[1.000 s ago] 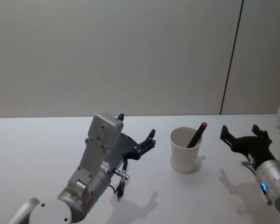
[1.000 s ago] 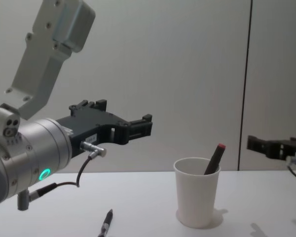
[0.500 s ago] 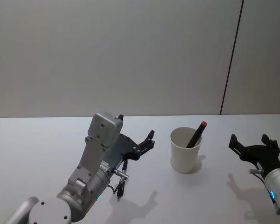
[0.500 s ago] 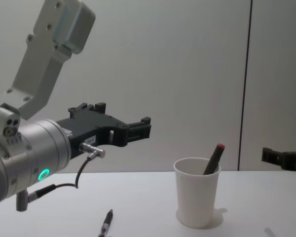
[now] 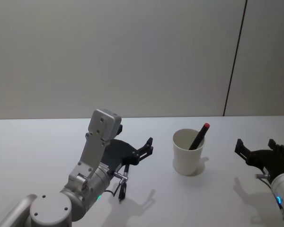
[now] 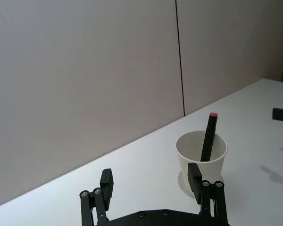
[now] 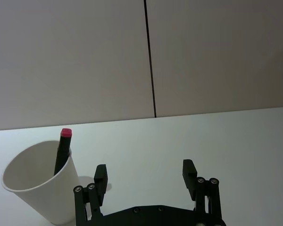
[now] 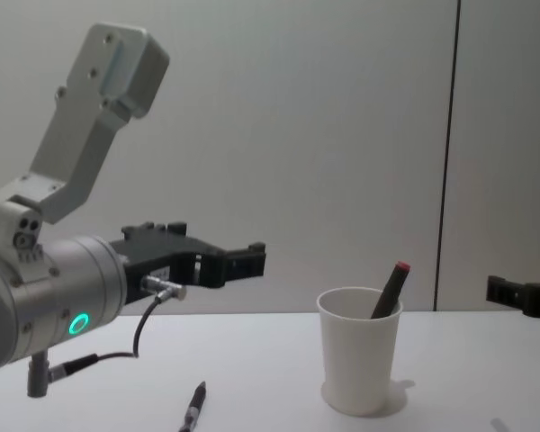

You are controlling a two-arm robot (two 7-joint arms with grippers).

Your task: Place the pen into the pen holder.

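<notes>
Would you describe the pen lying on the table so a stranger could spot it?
On the table, look left of the paper cup, beneath the left gripper. The dark pen lies flat, unlike the red-capped pen standing in the cup.

pen holder [image 5: 188,153]: plain white paper cup, rolled rim, slight taper to base; upright on the table [image 5: 38,142], right of centre.
red-capped pen [image 5: 199,135]: black barrel; stands inside the pen holder, leaning on its right rim, cap above it.
second pen [image 8: 193,409]: dark; lies flat on the table, well left of the pen holder.
</notes>
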